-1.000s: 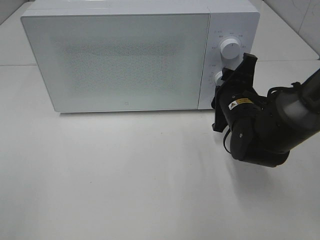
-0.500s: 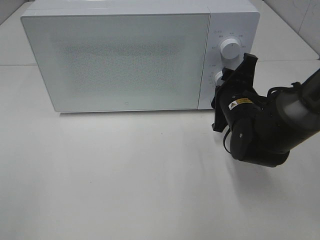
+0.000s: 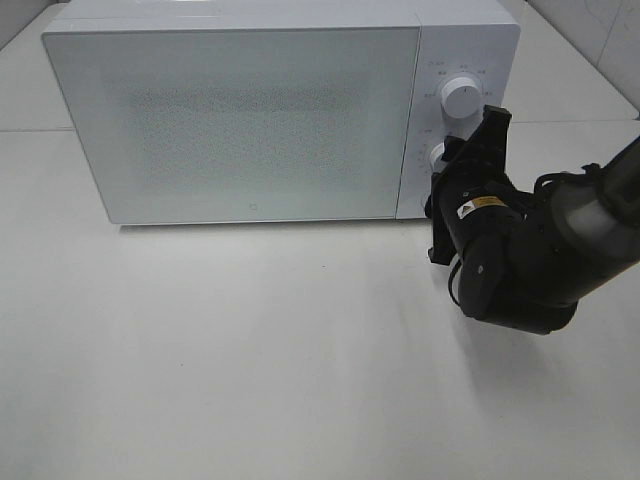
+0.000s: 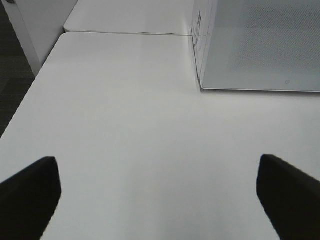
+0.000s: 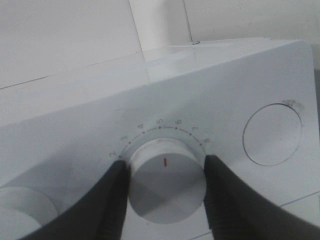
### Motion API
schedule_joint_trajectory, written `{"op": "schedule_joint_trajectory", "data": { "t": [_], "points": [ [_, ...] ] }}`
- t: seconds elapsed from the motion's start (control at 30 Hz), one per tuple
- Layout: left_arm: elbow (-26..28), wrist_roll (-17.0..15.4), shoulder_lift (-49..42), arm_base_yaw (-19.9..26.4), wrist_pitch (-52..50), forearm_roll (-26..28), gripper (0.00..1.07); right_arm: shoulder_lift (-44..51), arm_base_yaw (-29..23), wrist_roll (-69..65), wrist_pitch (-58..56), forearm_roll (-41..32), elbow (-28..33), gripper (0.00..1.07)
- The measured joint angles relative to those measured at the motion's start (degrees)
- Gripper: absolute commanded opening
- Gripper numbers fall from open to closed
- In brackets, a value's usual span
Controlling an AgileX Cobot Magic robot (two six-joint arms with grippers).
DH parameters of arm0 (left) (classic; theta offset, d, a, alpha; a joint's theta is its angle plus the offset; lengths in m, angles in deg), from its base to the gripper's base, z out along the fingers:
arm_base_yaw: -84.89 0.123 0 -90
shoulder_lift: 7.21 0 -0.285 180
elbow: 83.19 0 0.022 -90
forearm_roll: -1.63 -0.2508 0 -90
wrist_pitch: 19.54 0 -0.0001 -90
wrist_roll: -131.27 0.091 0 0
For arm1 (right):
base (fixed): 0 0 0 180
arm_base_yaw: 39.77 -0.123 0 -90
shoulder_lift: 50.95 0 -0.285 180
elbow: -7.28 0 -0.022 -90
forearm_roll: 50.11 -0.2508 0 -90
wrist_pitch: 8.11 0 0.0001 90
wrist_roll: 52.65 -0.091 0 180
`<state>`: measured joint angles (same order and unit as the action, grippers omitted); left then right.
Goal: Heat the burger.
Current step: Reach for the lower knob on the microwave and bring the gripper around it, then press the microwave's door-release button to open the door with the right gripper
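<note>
The burger is out of view. The white microwave stands at the back of the table with its frosted door shut. My right gripper is at the control panel, shut on the lower knob. In the right wrist view its two black fingers press on both sides of that knob, whose red mark points near the dial's 5. My left gripper is open and empty over the bare table, left of the microwave's corner; it does not show in the exterior high view.
The upper knob sits just above my right gripper. A flat round button shows on the panel beside the held knob. The white table spreads in front of the microwave, and its left edge drops off to dark floor.
My right gripper has turned very slightly on the lower knob. The microwave door stays shut and nothing else has moved.
</note>
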<state>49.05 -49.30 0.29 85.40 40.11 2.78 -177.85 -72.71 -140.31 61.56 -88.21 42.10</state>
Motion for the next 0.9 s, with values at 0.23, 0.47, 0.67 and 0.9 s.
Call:
{"op": "schedule_joint_trajectory", "data": {
  "t": [0.23,0.47,0.67,0.9],
  "points": [
    [0.0,0.0,0.0,0.0,0.0,0.0,1.0,0.1,0.0,2.4,-0.1,-0.7,0.0,0.54],
    [0.0,0.0,0.0,0.0,0.0,0.0,1.0,0.8,0.0,4.1,-0.8,-2.6,0.1,0.63],
    [0.0,0.0,0.0,0.0,0.0,0.0,1.0,3.6,0.1,8.1,-1.4,0.2,2.2,0.63],
    [0.0,0.0,0.0,0.0,0.0,0.0,1.0,8.6,0.1,10.9,-0.6,5.7,7.8,0.63]
  ]
}}
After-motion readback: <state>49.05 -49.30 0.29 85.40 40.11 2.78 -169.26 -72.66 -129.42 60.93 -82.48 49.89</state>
